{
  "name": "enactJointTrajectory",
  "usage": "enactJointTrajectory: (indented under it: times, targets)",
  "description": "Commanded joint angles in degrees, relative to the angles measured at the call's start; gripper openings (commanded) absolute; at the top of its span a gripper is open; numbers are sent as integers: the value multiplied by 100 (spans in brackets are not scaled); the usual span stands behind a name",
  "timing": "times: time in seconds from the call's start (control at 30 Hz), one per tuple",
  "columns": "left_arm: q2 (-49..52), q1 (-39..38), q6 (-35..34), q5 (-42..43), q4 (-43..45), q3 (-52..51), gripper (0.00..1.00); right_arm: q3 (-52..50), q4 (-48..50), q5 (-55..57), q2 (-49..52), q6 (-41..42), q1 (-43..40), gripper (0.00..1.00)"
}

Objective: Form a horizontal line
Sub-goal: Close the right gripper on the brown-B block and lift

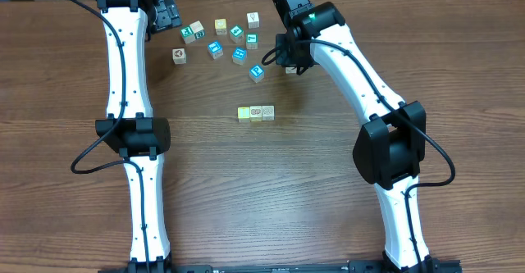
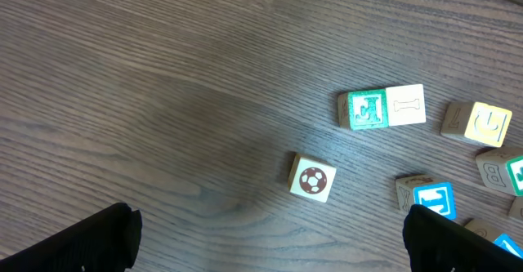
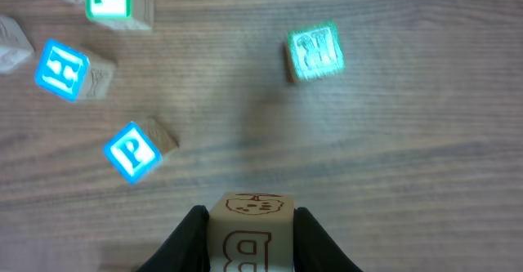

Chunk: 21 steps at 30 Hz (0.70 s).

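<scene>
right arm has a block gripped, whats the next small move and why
Probably carry it over to the row and set it beside its cream end cube. The right end effector is shut on the cream block, and the row holds only three touching cubes, with that end nearest the arm.

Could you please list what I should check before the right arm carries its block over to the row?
1. Right gripper shut on the block: ok.
2. Block lifted off the table: ok.
3. Row of three blocks in line and touching: ok.
4. Spot at the row's right end bare: ok.
5. Left gripper open and far from the row: ok.
</scene>
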Motion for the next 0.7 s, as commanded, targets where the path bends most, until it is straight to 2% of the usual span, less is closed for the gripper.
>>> enactJointTrajectory:
  times: [0.0,0.67]
  targets:
    - [-170,9,70,-55,7,101,100,-39,-428,35,-68,195,-26,24]
    - [-170,9,70,-55,7,101,100,-1307,-306,-229,-68,280,-26,27]
